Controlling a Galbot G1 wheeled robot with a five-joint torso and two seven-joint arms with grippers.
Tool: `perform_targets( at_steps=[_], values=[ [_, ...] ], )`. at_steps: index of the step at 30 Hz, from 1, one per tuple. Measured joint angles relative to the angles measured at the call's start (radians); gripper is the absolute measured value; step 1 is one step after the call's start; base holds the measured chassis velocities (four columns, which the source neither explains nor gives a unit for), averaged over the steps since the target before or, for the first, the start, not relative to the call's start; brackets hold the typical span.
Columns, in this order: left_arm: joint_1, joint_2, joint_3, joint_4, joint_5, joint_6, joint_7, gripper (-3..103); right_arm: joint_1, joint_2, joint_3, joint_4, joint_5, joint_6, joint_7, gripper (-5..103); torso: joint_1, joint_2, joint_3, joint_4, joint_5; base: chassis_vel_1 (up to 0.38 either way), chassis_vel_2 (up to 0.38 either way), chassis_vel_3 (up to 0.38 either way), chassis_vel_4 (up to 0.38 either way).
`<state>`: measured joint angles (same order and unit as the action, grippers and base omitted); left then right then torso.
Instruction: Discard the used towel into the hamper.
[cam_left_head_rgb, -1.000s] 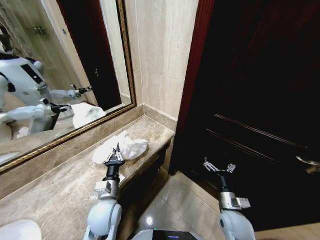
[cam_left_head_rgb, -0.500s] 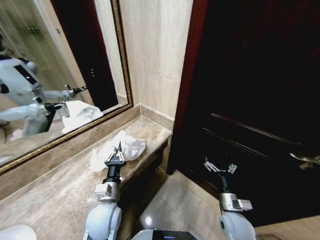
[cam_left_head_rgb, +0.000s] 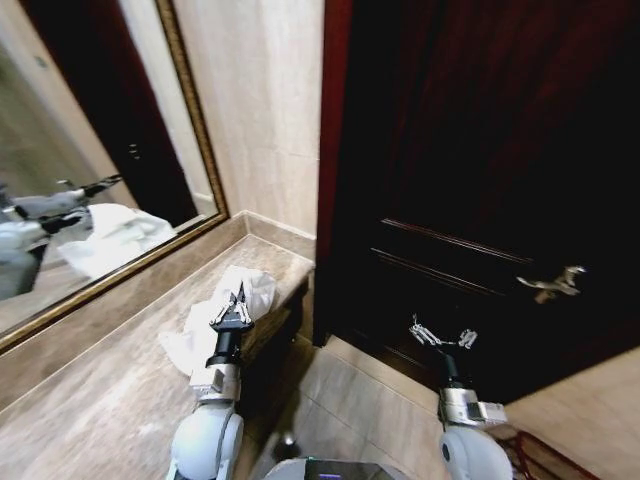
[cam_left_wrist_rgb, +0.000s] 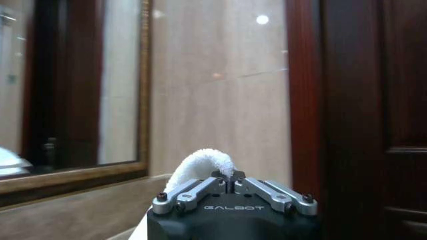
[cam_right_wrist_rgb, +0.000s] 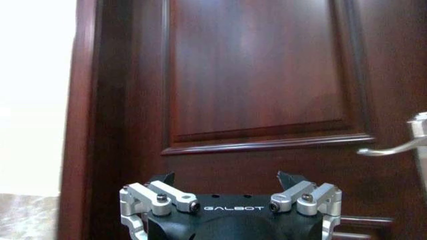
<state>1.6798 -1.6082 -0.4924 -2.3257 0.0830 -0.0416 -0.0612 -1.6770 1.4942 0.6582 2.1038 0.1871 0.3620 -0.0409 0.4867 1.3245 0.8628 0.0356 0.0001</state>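
Hovering over marble counter (cam_left_head_rgb: 110, 400), left gripper (cam_left_head_rgb: 233, 309) holding white towel (cam_left_head_rgb: 225, 305), fingers pinched together, tips gripping crumpled cloth above counter's end by gold-framed mirror (cam_left_head_rgb: 195, 150). Right gripper (cam_left_head_rgb: 440, 335) hanging over tiled floor (cam_left_head_rgb: 350, 400), fingers spread wide, facing dark wooden door (cam_left_head_rgb: 480, 170) and its lever handle (cam_left_head_rgb: 550, 284).

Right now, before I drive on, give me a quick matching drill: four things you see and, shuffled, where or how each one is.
Things:
1. towel
2. left pincer
3. right pincer
4. door handle

States:
A. open, over the floor facing the door
B. shut, holding the towel
C. on the dark wooden door
D. held up over the stone counter

Pairs: 1-D, 2-B, 3-A, 4-C
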Motion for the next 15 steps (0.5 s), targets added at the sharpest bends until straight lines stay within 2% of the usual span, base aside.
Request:
perform_targets(
  at_steps=[15],
  values=[
    [0.006,0.000,0.013,0.026,0.005,-0.030,0.012,2,-0.007,0.004,-0.006,0.003,-0.025,0.013,-0.010,100,0.000,0.000,0.000,-0.0001,-0.0001,-0.128,-0.129,-0.130,-0.128]
  ],
)
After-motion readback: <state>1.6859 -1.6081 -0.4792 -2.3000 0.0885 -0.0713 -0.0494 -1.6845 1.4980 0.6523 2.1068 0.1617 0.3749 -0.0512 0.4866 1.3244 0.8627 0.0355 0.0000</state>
